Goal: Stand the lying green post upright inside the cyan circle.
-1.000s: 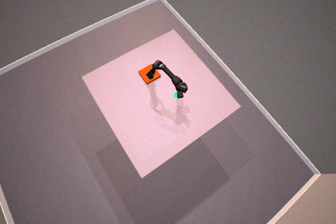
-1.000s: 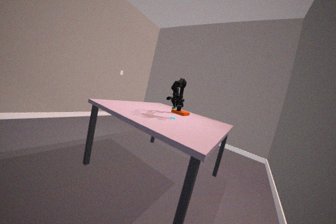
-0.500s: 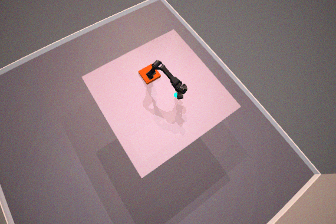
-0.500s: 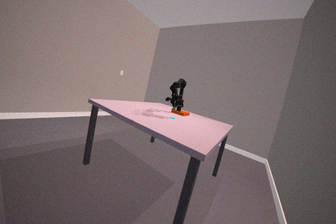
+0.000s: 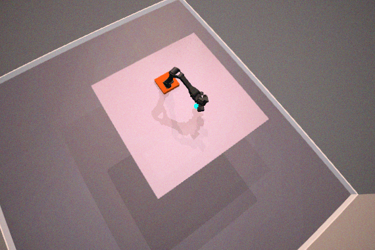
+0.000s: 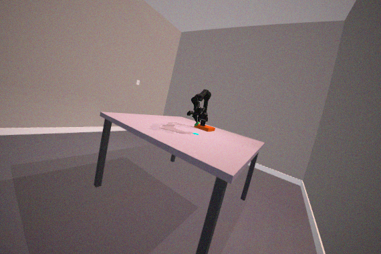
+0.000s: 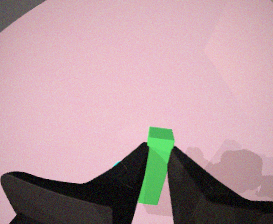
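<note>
The green post [image 7: 158,157] [image 6: 197,123] is held between the fingertips of my gripper [image 7: 157,149], which is shut on it. In the wrist view one darker end face of the post points up the picture and its long side runs down between the fingers. Its exact tilt and its height over the table cannot be told. In the top view the arm's end hides the post. The cyan circle [image 5: 196,106] [image 6: 196,134] lies flat on the table, beside the gripper in the top view. Only a sliver of the circle shows in the wrist view, left of the post, behind the left finger.
The pink table [image 5: 138,106] [image 6: 214,152] carries the orange base block [image 5: 162,83] [image 6: 206,128] under the arm. The arm's shadow [image 5: 187,129] [image 7: 239,167] falls across the table. The table's far edge curves through the top left of the wrist view.
</note>
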Robot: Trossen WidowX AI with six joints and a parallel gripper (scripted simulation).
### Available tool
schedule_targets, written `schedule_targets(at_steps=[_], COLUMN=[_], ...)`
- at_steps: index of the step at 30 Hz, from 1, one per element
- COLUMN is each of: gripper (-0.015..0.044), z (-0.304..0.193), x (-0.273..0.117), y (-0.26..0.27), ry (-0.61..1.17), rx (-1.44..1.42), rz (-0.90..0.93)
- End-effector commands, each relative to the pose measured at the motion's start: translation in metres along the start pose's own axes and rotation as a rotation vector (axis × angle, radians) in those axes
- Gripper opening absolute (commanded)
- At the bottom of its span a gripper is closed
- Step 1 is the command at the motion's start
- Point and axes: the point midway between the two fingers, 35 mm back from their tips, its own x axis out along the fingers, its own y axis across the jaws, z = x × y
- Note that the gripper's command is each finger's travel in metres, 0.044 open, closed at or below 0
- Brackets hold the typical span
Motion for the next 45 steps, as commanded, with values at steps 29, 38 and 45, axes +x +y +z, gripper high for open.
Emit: schedule_targets(at_steps=[29,38,45], gripper=[0.0023,0.0023,0.0023], z=[0.001,0.0,0.0], x=[0.005,0.004,0.004], y=[-0.011,-0.014,-0.015], ry=[-0.221,-0.281,-0.327], rx=[0.048,0.053,0.056], rz=[0.015,0.019,0.023])
